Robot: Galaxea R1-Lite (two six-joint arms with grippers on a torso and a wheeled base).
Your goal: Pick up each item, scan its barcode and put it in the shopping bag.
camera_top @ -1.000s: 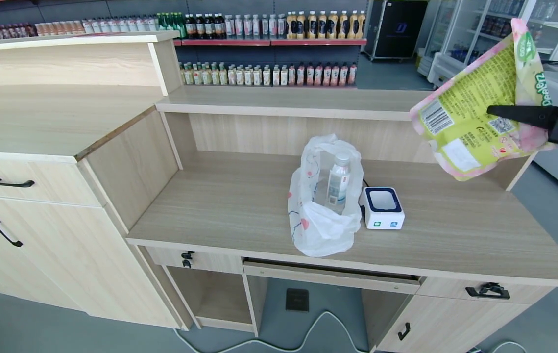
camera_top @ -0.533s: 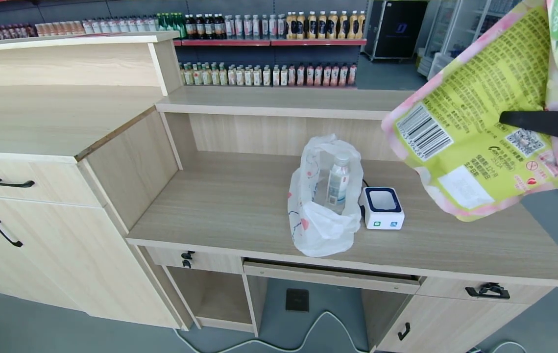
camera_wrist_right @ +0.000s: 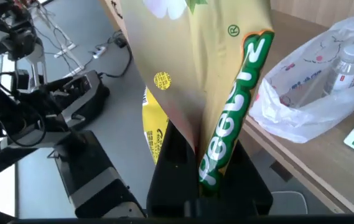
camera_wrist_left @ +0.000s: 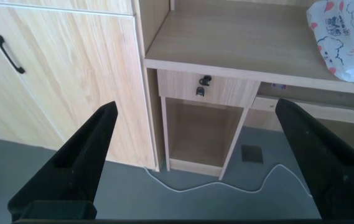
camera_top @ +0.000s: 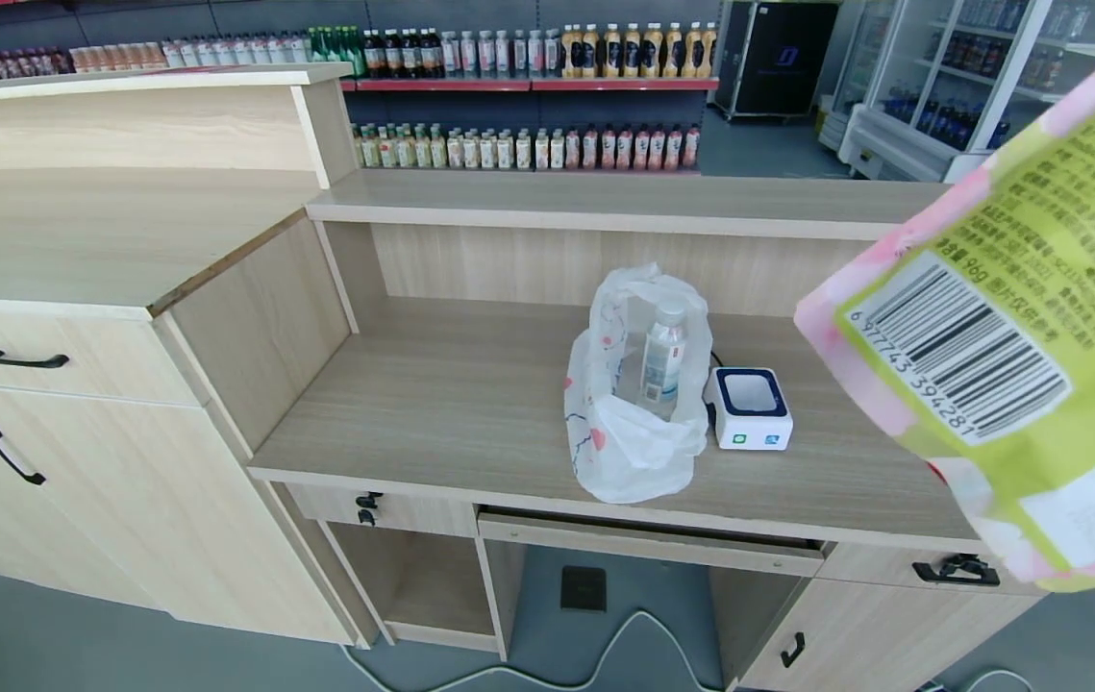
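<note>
Closest to the head camera, high on the right: a yellow-green and pink printed plastic snack pouch (camera_top: 1018, 356), barcode panel turned toward the lens, well above the right end of the light wooden counter (camera_top: 470, 404). Pinched along its folded edge by the right gripper (camera_wrist_right: 208, 168), both black fingers clenched tight on it, pouch rising straight out from between them.

Low on the left, in front of the counter's drawer and open cubby: the left gripper (camera_wrist_left: 196, 104), 2 black fingers spread wide, nothing between them, grey floor beneath.

Farther off, mid-counter: a thin white plastic shopping bag with red and blue prints (camera_top: 638, 423), standing open, 1 clear plastic bottle with a white cap (camera_top: 662, 360) upright inside. Just beside the bag, on its right: a small white box scanner with a dark blue rim (camera_top: 751, 408). Pouch and gripper well apart from both, up and to the right.

Farthest back: red-edged shelves lined with rows of drink bottles (camera_top: 528, 144).
</note>
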